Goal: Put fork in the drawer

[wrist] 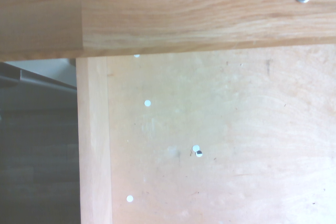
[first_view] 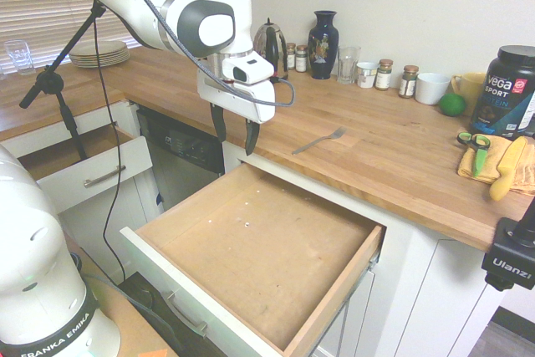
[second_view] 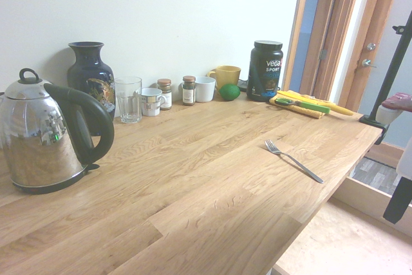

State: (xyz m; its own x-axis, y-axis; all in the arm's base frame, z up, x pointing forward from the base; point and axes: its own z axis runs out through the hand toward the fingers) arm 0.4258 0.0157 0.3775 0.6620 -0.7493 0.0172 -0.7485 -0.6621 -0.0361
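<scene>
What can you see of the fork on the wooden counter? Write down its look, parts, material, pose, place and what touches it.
The fork is slim, plain and silver-grey, apparently metal, with a thin handle and short tines. It lies flat on the wooden counter, near the front edge above the open drawer, tines pointing toward the back wall, handle toward the edge. Only the counter touches it. The gripper hangs open to one side over the drawer, apart from the fork.
</scene>
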